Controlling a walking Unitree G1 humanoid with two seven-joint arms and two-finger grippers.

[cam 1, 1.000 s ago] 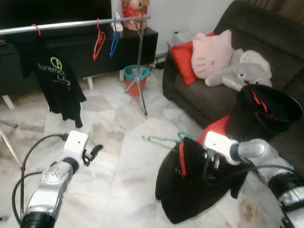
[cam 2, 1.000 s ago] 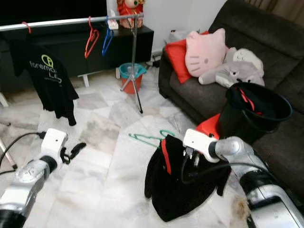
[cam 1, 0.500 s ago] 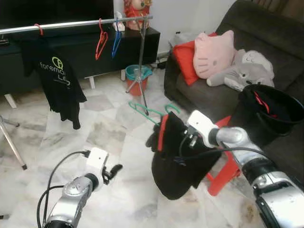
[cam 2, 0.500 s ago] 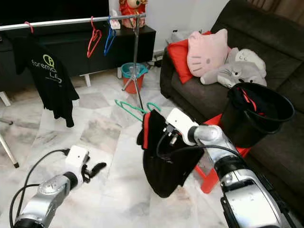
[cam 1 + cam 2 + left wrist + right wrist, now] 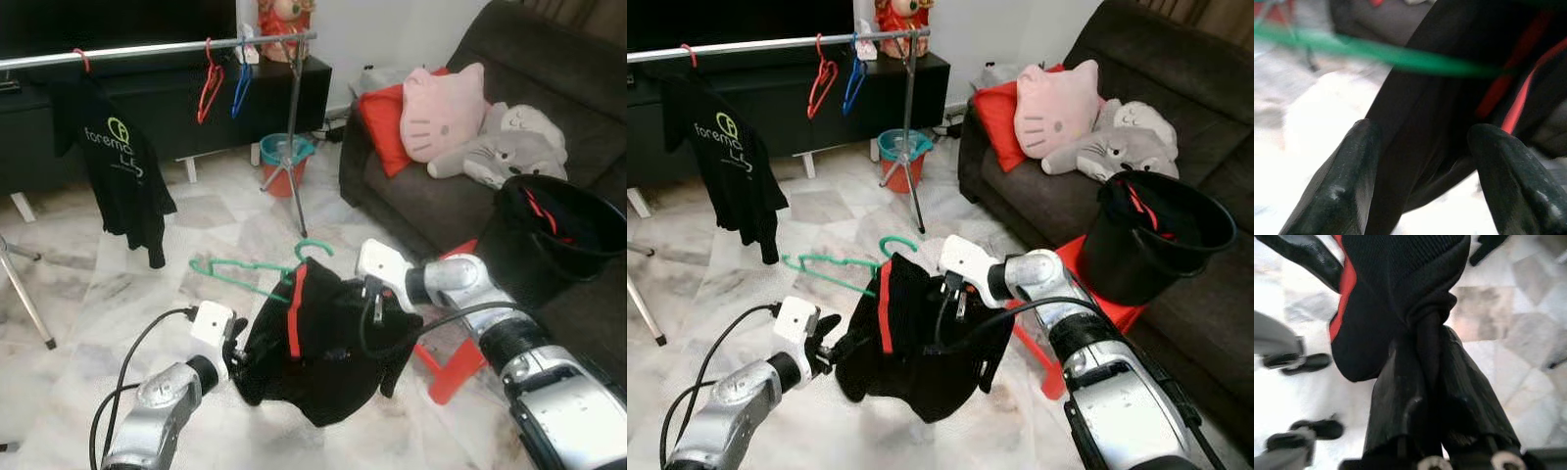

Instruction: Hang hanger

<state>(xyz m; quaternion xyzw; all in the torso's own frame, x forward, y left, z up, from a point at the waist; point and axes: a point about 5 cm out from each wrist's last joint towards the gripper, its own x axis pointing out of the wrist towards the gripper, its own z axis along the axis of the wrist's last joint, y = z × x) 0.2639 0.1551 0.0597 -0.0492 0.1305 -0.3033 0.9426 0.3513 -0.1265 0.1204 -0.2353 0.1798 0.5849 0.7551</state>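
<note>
From where I stand, the right gripper (image 5: pixel 1430 362) holds a bunched fold of a black garment (image 5: pixel 323 343) with red trim, its two fingers (image 5: pixel 1396 396) pinched tight on the cloth. The garment hangs in the air over the marble floor (image 5: pixel 225 245), between the two arms, and a green hanger (image 5: pixel 245 272) is threaded into it, its hook curling up by the collar and one long shoulder sticking out to the robot's left.

The left gripper (image 5: pixel 1422 161) is up against the garment's lower left edge with its fingers (image 5: pixel 1342 181) spread apart (the wrist view has dark cloth lying in the gap between them, though I cannot tell whether either finger actually touches it). The green wire of the hanger crosses just beyond those fingers.

Farther back, well apart from the hanger, a metal clothes rail (image 5: pixel 157 47) runs across on a tripod stand. A black T-shirt (image 5: pixel 118 162) with a printed logo hangs from it on a red hanger, and two bare hangers, one red (image 5: pixel 207 83) and one blue (image 5: pixel 238 86), hang near the tripod end. A teal bucket (image 5: pixel 284 157) sits on the floor behind the stand.

To the robot's right is a dark sofa (image 5: pixel 549 88) with a red cushion, a pink cat pillow (image 5: pixel 441 113) and a grey plush toy. A black basket (image 5: pixel 563 235) rests on a red stool (image 5: pixel 460 357) in front of it.
</note>
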